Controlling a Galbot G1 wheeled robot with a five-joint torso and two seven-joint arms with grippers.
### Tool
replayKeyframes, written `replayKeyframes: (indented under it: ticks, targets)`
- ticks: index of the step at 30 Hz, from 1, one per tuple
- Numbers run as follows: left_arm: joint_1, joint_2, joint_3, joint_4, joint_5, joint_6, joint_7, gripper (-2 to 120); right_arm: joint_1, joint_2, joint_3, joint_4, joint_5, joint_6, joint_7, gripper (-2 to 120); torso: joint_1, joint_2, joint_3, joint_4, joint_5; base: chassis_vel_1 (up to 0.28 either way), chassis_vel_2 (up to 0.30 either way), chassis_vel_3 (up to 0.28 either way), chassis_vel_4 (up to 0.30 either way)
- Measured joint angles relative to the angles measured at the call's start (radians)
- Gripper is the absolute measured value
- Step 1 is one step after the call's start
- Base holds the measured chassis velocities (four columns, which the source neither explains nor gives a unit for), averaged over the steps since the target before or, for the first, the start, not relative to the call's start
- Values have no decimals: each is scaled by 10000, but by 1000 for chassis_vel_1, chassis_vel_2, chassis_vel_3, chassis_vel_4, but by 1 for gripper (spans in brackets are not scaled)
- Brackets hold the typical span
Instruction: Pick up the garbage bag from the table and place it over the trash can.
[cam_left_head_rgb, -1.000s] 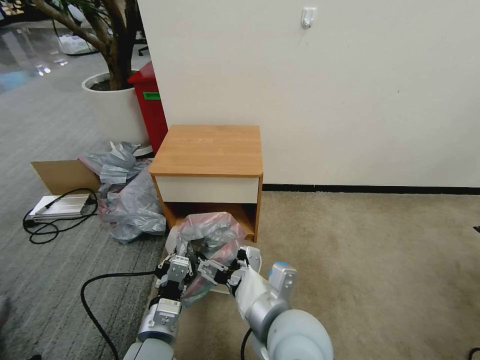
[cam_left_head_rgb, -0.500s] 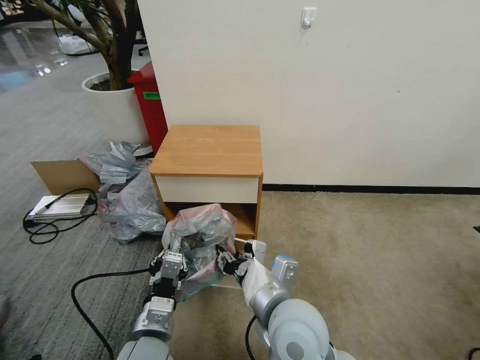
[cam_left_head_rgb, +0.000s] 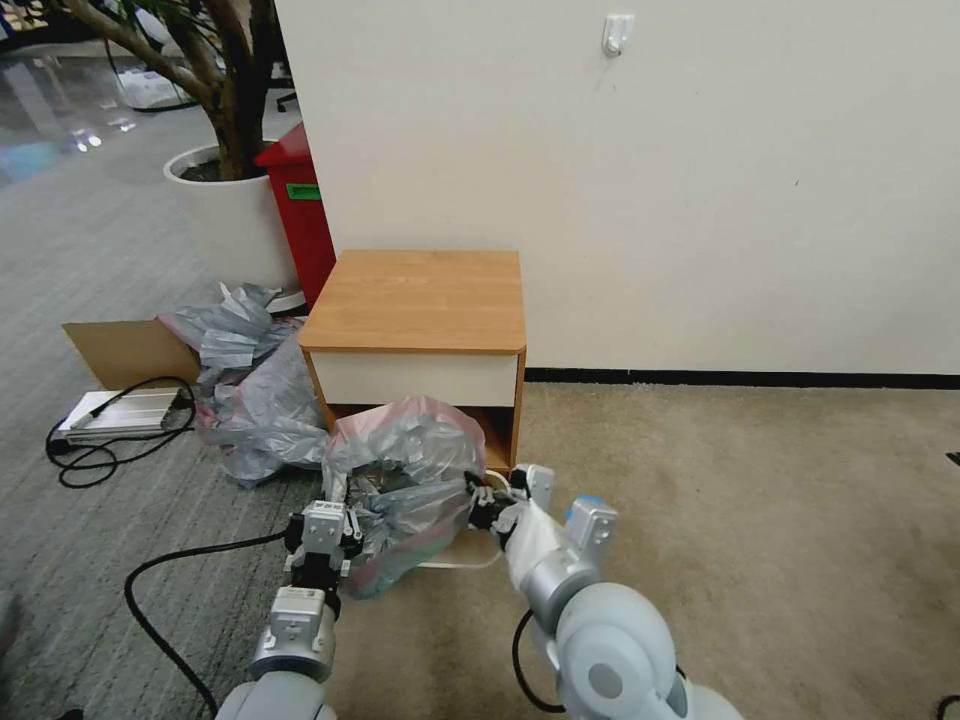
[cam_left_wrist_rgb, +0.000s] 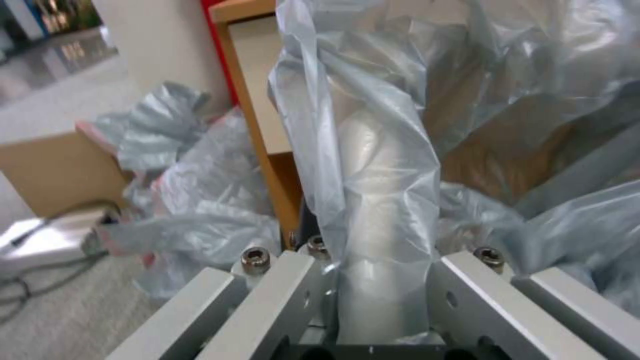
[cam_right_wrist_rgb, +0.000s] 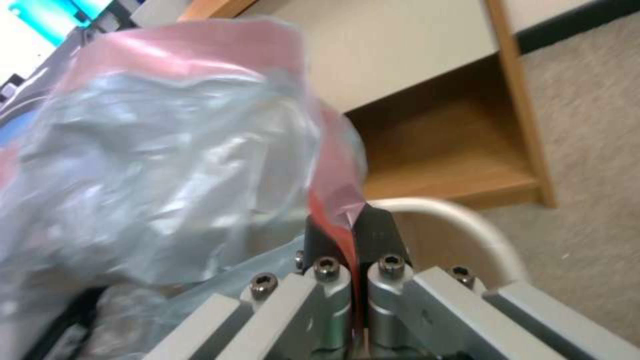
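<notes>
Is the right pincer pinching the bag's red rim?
Yes, the right pincer is clamped on the pinkish-red rim band of the garbage bag.

Trash can (cam_left_head_rgb: 455, 553) mostly under garbage bag (cam_left_head_rgb: 405, 470)

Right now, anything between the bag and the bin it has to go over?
Nothing visible. The garbage bag is already spread above the trash can, in front of the table. The left gripper and the right gripper each pinch its edge on opposite sides; the right one clamps the red rim band.
</notes>
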Motion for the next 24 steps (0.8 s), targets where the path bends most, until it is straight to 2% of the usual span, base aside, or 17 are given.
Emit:
replayKeyframes:
  ticks: [8,14,24]
  targets:
    - [116,142,-366,-351,-1561,332,-36,3,-162,-812,650,97,31,143,-178,0,0,1,0,-1,1,0,0,0,0]
    - [213,163,-447,-559,-2303,400,-25,3,-208,-1283,995,127,52,197,-245,0,0,0,0,0,1,0,0,0,0]
    - [302,162,-404,-811,-3820,539,278,3,-146,-1975,1369,4,234,174,-355,0,0,0,0,0,2,0,0,0,0]
